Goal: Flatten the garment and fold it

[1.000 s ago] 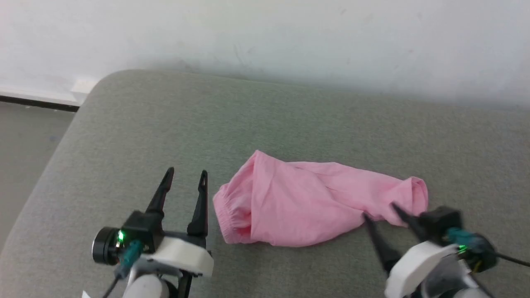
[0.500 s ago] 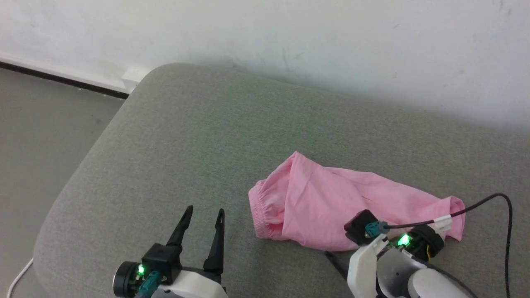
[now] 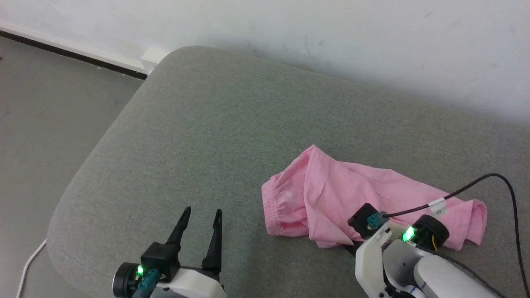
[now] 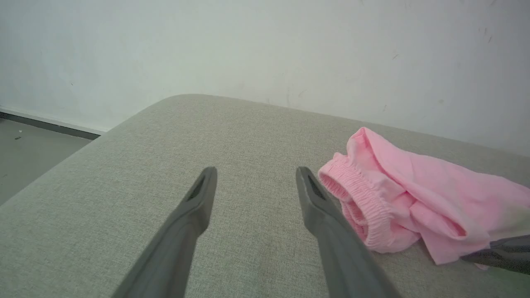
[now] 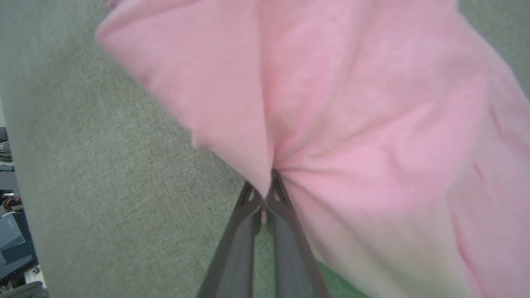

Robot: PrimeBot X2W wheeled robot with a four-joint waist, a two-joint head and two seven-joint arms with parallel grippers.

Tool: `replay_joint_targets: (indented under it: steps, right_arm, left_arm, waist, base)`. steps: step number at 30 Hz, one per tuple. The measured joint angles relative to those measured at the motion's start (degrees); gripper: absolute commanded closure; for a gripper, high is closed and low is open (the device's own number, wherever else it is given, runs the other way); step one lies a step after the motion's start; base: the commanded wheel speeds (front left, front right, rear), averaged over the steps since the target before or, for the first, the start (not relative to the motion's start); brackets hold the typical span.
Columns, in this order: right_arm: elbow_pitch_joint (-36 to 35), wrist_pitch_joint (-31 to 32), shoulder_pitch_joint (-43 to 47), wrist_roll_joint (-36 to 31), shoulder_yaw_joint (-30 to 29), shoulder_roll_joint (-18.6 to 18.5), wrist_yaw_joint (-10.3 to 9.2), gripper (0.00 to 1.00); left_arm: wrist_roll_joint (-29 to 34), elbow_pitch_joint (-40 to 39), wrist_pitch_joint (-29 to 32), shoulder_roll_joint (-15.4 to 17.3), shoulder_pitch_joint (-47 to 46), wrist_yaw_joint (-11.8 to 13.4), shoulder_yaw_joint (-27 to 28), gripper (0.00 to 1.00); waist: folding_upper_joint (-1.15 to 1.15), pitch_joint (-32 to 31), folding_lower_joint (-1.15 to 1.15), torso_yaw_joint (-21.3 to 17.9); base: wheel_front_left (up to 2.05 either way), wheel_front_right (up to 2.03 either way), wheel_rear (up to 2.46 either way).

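Observation:
The garment (image 3: 331, 194) is a pink pair of shorts lying crumpled on the grey cushion (image 3: 215, 132), its gathered waistband (image 4: 364, 207) turned toward my left side. My right gripper (image 5: 265, 188) is shut on a fold of the pink fabric at the garment's near edge; the cloth puckers where the two fingers meet. In the head view its white wrist (image 3: 385, 248) covers those fingers. My left gripper (image 3: 201, 213) stands open just left of the waistband, apart from it, with nothing between its fingers (image 4: 198, 194).
The cushion's rounded left edge (image 3: 83, 174) drops to a grey floor (image 3: 45, 103). A white wall (image 3: 331, 37) runs behind the cushion. A black cable (image 3: 476, 184) from my right wrist arcs over the garment's right end. A white cord (image 3: 29, 265) lies on the floor.
The head camera has turned, shifting the whole picture. My right gripper moved left along the garment's near edge, tipped down and closed on the fabric. The left gripper has stayed open.

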Motion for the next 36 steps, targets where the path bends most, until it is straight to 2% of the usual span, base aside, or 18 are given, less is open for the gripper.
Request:
replay_joint_targets:
  steps: [4, 9, 12, 16, 20, 21, 22, 25, 31, 36]
  right_arm:
    - [-4.6, 1.0, 1.7, 3.5, 0.6, -3.7, 0.01, 1.00]
    - [-13.7, 5.1, 6.5, 9.0, -1.0, -11.9, 0.01, 1.00]
    - [-18.0, 8.1, 10.1, 11.1, -4.3, -17.0, 0.02, 1.00]
    - [-19.6, 12.5, 16.1, 12.0, -10.8, -22.4, 0.02, 1.00]
    - [-18.6, 13.3, 20.1, 8.7, -16.2, -25.3, 0.02, 1.00]
    - [-18.1, 12.7, 20.7, 7.8, -17.5, -25.2, 0.02, 0.63]
    - [-17.8, 11.9, 20.9, 7.0, -18.7, -24.7, 0.01, 0.00]
    - [-18.1, 8.3, 21.0, 6.1, -23.5, -20.2, 0.01, 0.00]
    - [-21.9, -3.1, 19.3, 1.1, -33.3, -9.4, 0.02, 0.00]
    - [-25.3, -10.6, 19.4, -3.6, -36.8, -1.1, 0.01, 0.00]
  left_arm:
    - [0.3, 0.8, 0.0, -0.4, 0.0, -0.9, 1.4, 0.00]
    - [0.7, 1.5, 0.0, -0.9, 0.3, -1.5, 3.1, 0.00]
    - [1.0, 1.8, 0.0, -1.1, 0.6, -1.9, 3.9, 0.00]
    - [1.2, 2.4, 0.0, -1.5, 0.6, -2.5, 4.4, 0.00]
    - [2.0, 2.8, 0.0, -2.1, 0.6, -3.0, 4.4, 0.00]
    - [2.1, 3.0, 0.0, -2.2, 0.5, -3.1, 4.4, 0.00]
    - [2.3, 3.1, 0.0, -2.3, 0.5, -3.4, 4.3, 0.00]
    - [2.6, 3.5, 0.0, -2.7, 0.4, -3.7, 4.1, 0.00]
    - [2.2, 6.4, 0.0, -3.1, 0.0, -5.5, 2.4, 0.00]
    - [0.2, 10.3, 4.2, -3.3, -1.9, -7.6, -0.3, 0.00]
  waist:
    - [0.00, -0.5, 0.00, -1.6]
    - [0.00, -1.8, 0.00, -5.2]
    - [0.00, -2.5, 0.00, -7.8]
    - [0.00, -3.2, -0.01, -11.1]
    - [0.00, -3.8, -0.01, -13.9]
    - [0.00, -3.9, -0.01, -14.4]
    - [0.00, -3.9, -0.01, -14.9]
    - [0.00, -4.0, -0.01, -15.8]
    - [0.00, -3.8, -0.01, -16.5]
    - [0.00, -2.8, -0.01, -17.0]
  base:
    - [0.00, 0.00, 0.00]
    - [0.00, 0.00, 0.00]
    - [0.00, 0.00, 0.00]
    - [0.00, 0.00, 0.00]
    - [0.00, 0.00, 0.00]
    - [0.00, 0.00, 0.00]
    - [0.00, 0.00, 0.00]
    - [0.00, 0.00, 0.00]
    - [0.00, 0.00, 0.00]
    - [0.00, 0.00, 0.00]
